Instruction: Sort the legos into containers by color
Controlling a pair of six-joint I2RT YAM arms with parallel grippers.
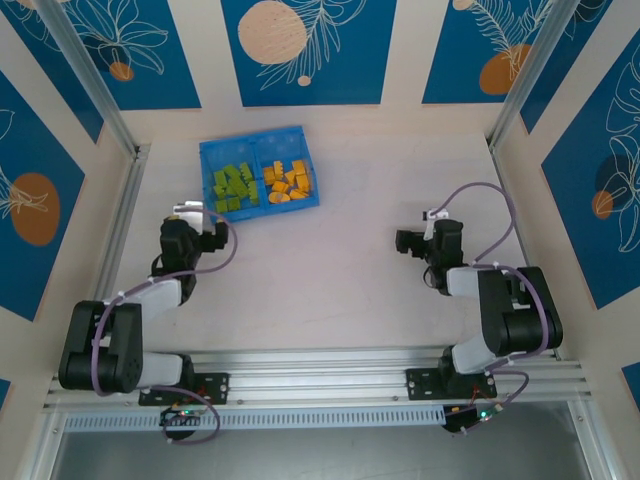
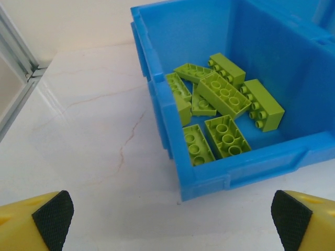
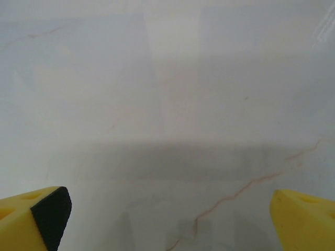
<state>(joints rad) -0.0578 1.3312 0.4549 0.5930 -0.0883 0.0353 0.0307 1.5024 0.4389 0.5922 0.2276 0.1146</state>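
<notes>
My left gripper (image 1: pixel 212 228) hangs with its jaws spread wide and nothing between them, just short of the near-left corner of the blue tray (image 1: pixel 270 208). From its wrist camera the black pads (image 2: pixel 52 212) sit at either lower corner, and that corner of the tray (image 2: pixel 235 170) is ahead and a little to the right. So this is the arm nearer to the work. The tray lies with its long side running across the table (image 1: pixel 340 270), slightly skewed, and a middle divider splits it.

The left compartment holds the lime green bricks (image 1: pixel 233 187). Seen close, these green bricks (image 2: pixel 225 97) lie jumbled at mixed angles, most with hollow undersides up, one or two on their sides, so they share no common long axis. The right compartment holds the orange-yellow bricks (image 1: pixel 288 181), also heaped loosely.

Every brick I can see is already in the tray, each colour on its own side, so I judge the sorting done or very nearly so.

My right gripper (image 1: pixel 408 242) is well apart from the tray, off to the right and nearer the bases. Its jaws are also wide and empty over bare tabletop (image 3: pixel 167 104).
</notes>
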